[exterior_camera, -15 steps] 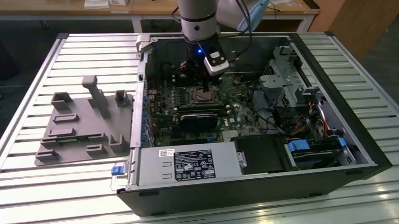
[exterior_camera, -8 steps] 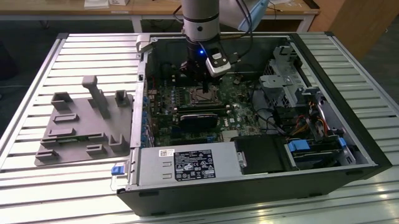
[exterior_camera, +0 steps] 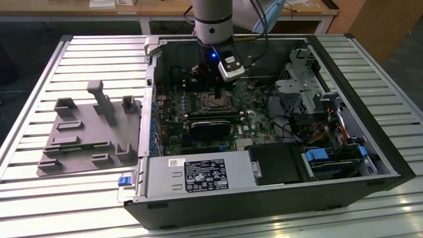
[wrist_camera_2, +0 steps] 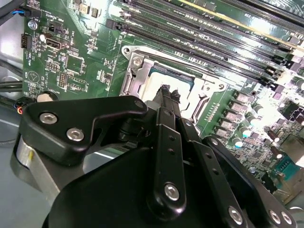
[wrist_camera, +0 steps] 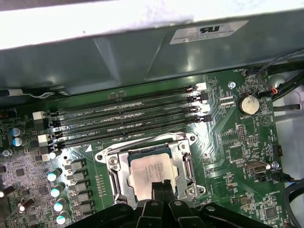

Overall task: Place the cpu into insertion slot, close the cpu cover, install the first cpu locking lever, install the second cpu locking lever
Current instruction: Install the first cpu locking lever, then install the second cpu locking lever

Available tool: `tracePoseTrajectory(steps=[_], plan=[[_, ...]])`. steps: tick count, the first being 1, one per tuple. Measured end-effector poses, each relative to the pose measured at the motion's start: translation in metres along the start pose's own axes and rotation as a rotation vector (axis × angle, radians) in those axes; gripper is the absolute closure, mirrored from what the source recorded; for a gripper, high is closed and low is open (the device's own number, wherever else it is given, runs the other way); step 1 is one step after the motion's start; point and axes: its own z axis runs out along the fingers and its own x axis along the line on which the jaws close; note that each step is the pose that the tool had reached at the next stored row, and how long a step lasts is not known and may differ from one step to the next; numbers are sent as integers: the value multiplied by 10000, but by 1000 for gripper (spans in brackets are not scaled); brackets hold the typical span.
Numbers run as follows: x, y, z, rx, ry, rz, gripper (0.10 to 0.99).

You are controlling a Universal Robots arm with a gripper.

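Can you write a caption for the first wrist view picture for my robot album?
Gripper just above the cpu, which sits in its socket with the cover closed around it.

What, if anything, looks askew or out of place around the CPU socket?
Nothing stands out. The cpu sits flat and square in its socket, the cpu cover lies closed around it, and the gripper is poised just above.

The cpu [wrist_camera: 151, 168] top is showing matt pale metal; the cpu cover [wrist_camera: 183, 164] is gleaming as shiny silver metal; the gripper [wrist_camera_2: 168, 97] is looking matt black.

A slatted metal table [exterior_camera: 53, 74] stands before wooden desks [exterior_camera: 165, 10] on dark floor.
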Motion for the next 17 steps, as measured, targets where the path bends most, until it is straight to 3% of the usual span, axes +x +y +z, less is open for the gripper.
tracePoseTrajectory(steps=[11,17], plan=[[0,0,0,5,26,-1,980],[-10,-47,2,4,26,-1,980]])
